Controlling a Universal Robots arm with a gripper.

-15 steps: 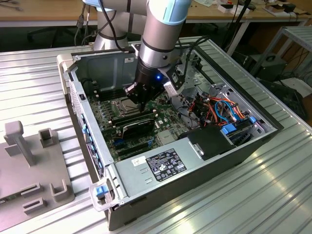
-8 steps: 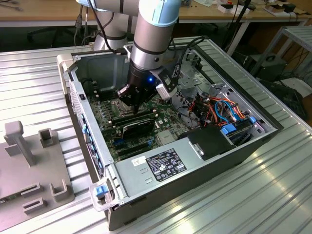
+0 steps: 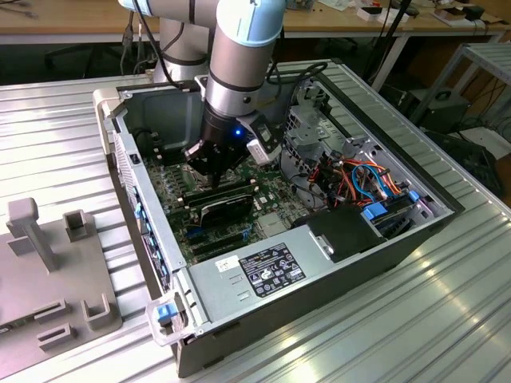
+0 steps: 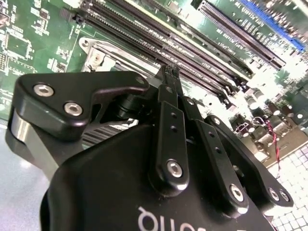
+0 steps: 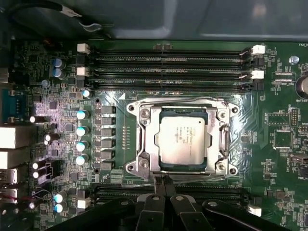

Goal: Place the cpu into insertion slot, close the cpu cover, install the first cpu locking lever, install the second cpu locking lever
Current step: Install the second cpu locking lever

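Ribbed metal tabletop carries an open computer case (image 3: 263,263), and the arm reaches down into it over the green board (image 5: 43,72).

The gripper (image 5: 162,180) hangs low over the board with its two thin fingers pressed flat together, closed on nothing; in the second wrist view the gripper (image 4: 169,72) tapers to one narrow point just above the long black memory slots (image 4: 192,53). In the first wrist view the tips sit at the near edge of the slot (image 5: 180,137), right by its silver rim.

Just beyond the tips lies the cpu (image 5: 184,142), seated flat in the slot with its silvery top plate facing up. The cover (image 5: 225,139) appears to be down around it, its window framing the chip, though how tightly it sits cannot be told. Whether the levers are latched cannot be told either.

The cpu is judged light, rigid and smooth, and delicate on its underside; it is best held by two opposite edges, never pushed on its face. Nearly square, it has no real long axis; its edges run parallel to the memory slots on either side. The cover looks thin and springy, likely to flex if pressed off-centre.
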